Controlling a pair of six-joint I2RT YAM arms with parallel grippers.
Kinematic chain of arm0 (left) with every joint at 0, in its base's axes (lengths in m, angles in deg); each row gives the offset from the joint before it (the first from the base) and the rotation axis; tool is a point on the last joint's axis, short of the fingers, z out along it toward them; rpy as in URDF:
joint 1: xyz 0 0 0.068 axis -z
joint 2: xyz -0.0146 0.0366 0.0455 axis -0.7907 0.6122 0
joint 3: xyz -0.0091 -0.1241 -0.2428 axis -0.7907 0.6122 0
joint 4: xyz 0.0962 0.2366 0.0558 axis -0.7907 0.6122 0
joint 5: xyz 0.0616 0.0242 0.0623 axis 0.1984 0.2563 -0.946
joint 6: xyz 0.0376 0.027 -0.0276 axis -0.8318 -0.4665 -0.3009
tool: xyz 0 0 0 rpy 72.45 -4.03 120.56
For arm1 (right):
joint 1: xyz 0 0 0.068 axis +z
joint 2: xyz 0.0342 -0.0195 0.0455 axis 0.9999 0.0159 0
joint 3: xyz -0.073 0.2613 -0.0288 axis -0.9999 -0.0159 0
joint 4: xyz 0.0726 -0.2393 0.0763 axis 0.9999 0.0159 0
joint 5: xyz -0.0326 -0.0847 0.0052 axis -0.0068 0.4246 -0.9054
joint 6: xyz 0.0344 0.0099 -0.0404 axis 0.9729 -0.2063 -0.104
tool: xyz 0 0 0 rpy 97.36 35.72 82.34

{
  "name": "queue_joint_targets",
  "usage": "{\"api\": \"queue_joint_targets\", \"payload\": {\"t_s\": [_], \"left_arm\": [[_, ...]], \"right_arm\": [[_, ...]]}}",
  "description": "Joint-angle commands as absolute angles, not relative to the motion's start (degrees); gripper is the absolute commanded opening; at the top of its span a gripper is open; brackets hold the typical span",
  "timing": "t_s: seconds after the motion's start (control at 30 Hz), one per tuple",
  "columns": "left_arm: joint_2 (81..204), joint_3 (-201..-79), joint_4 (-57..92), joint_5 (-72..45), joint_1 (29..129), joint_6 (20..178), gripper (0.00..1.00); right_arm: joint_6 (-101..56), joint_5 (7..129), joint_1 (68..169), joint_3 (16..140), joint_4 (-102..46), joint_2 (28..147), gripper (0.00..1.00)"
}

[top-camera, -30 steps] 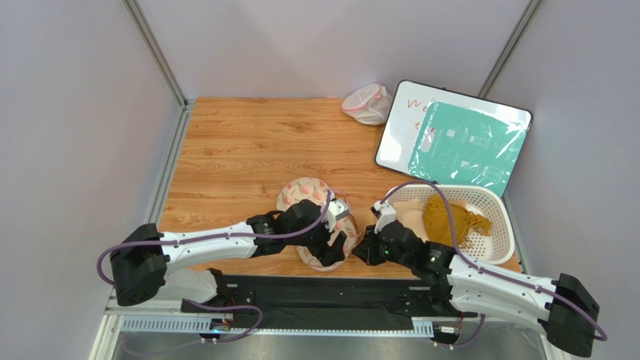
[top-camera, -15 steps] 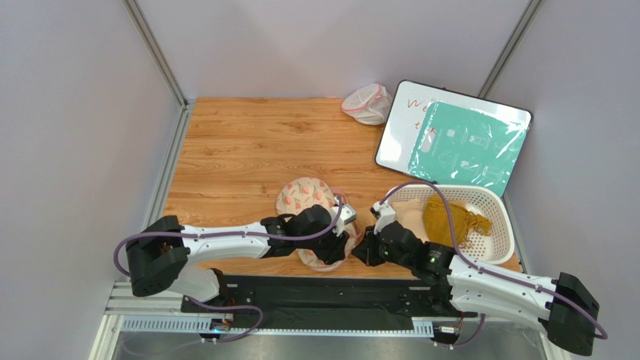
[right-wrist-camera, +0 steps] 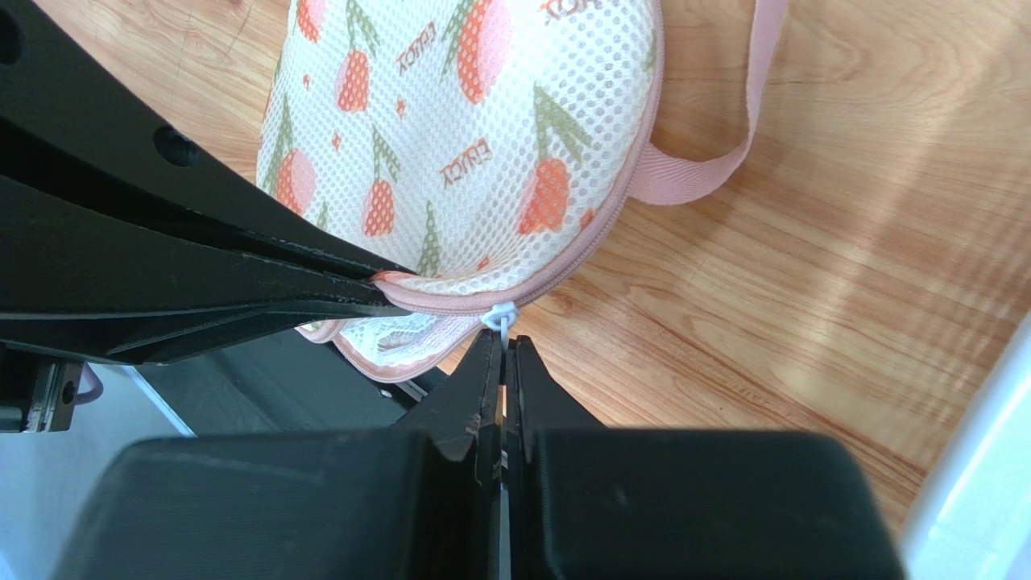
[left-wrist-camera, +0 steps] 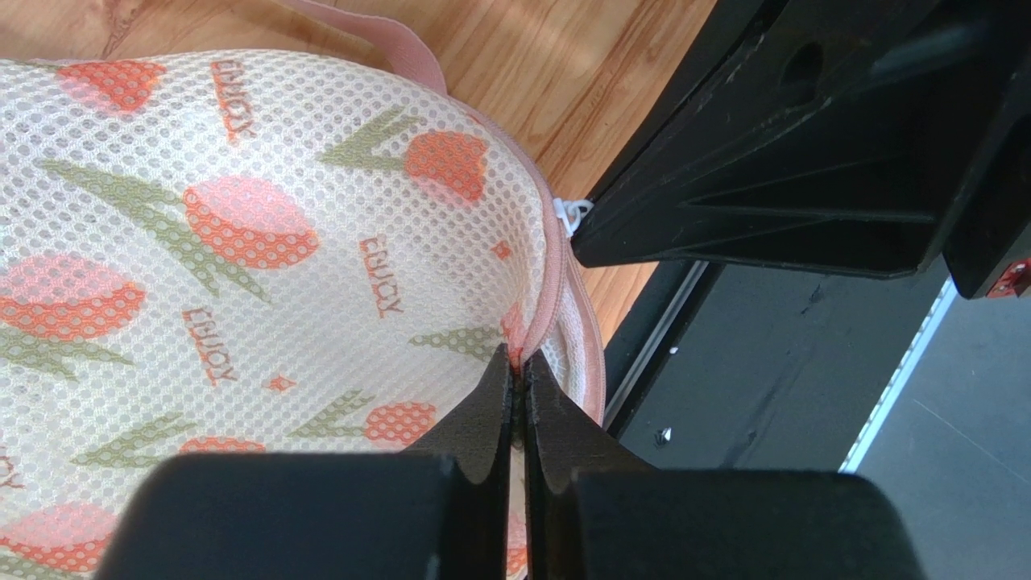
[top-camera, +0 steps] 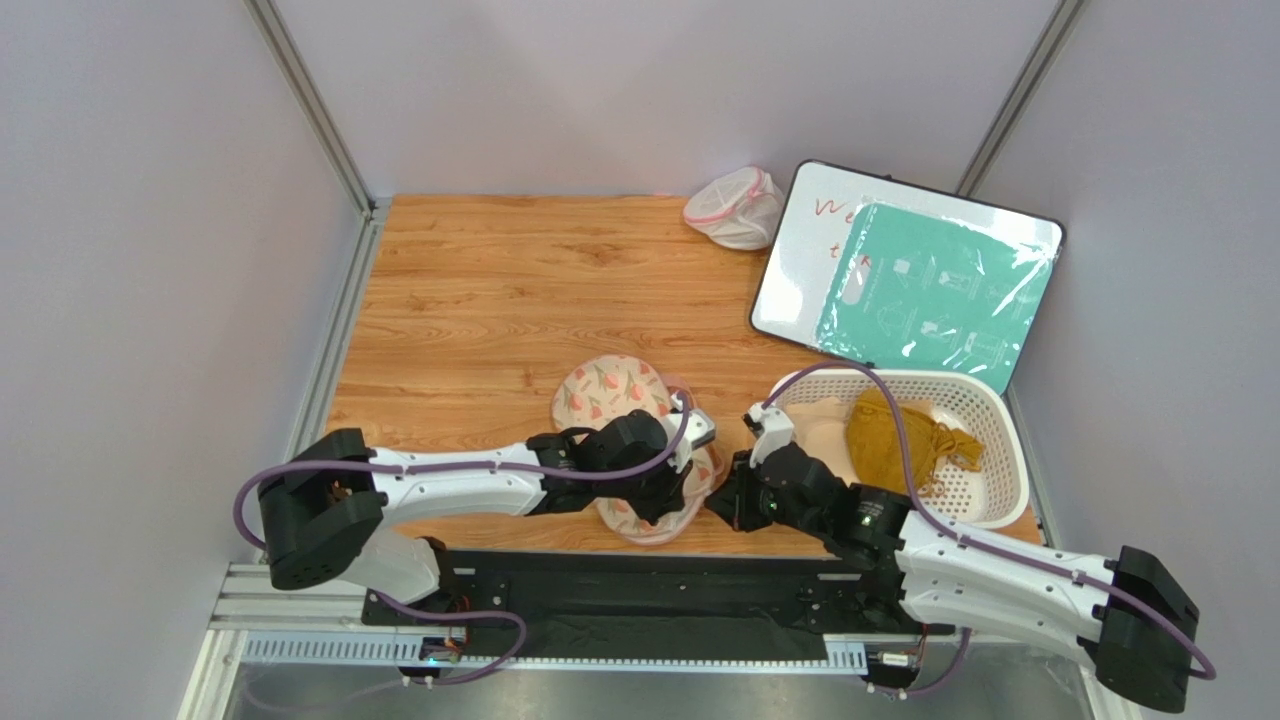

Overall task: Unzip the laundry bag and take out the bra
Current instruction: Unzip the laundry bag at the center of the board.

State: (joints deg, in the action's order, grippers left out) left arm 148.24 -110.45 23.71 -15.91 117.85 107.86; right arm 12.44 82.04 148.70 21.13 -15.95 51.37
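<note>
The wooden table (top-camera: 496,285) was the biggest thing, and both arms reached over its near edge. At the far right a white board (top-camera: 796,255) lay on it with a green sheet (top-camera: 939,293) on top. Just in front of the board sat a white basket (top-camera: 1004,450) with a mustard cloth (top-camera: 902,435) inside. The bag (top-camera: 609,387) lay flat near the middle of the near edge, left of the basket. It was cream mesh with orange-pink and green flowers and a pink rim. A small white pouch (top-camera: 736,207) with pink trim sat far away at the back edge, beside the board. The left gripper (left-wrist-camera: 520,375) was at the near right end of the bag, on top of it. Its jaws were squeezed tight on the bag's pink rim. The right gripper (right-wrist-camera: 500,351) was just to the right of that same end, with its tips almost touching the left one. Its jaws were closed too, and they pinched the little white zip pull (right-wrist-camera: 500,319) that hung from the rim. A pink strap (right-wrist-camera: 726,133) looped out from the bag's side onto the wood.
</note>
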Motion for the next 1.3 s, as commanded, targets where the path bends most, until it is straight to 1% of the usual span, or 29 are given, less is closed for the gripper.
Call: {"api": "queue_joint_targets", "payload": {"t_s": [0.0, 0.37, 0.93, 0.97, 1.03, 1.07, 1.17, 1.27], "left_arm": [[145.2, -108.6, 22.5, -15.8, 118.3, 107.7, 0.0], [140.1, -102.6, 22.8, -15.6, 118.3, 108.2, 0.0], [130.9, -99.1, 26.7, -15.6, 118.3, 108.6, 0.0], [130.7, -99.4, 26.7, -15.4, 118.2, 108.7, 0.16], [130.3, -99.9, 26.5, -14.8, 118.3, 109.1, 0.39], [130.2, -100.6, 26.2, -14.9, 118.5, 109.1, 0.57], [131.0, -102.7, 25.7, -15.5, 119.5, 109.0, 0.72], [133.5, -104.8, 24.8, -15.5, 120.1, 108.9, 0.77]], "right_arm": [[13.0, 84.7, 149.2, 22.8, -16.6, 49.8, 0.0], [11.4, 86.1, 147.6, 22.7, -15.6, 51.4, 0.0], [10.7, 84.2, 145.5, 23.0, -16.7, 53.6, 0.0], [11.1, 83.8, 145.6, 23.1, -17.0, 54.1, 0.0], [11.4, 82.3, 145.6, 23.1, -18.7, 54.7, 0.0], [11.5, 81.8, 145.6, 23.2, -19.2, 55.6, 0.0], [12.1, 80.1, 146.1, 23.7, -21.1, 57.5, 0.0], [12.4, 80.0, 147.6, 24.7, -22.0, 59.1, 0.0]]}}
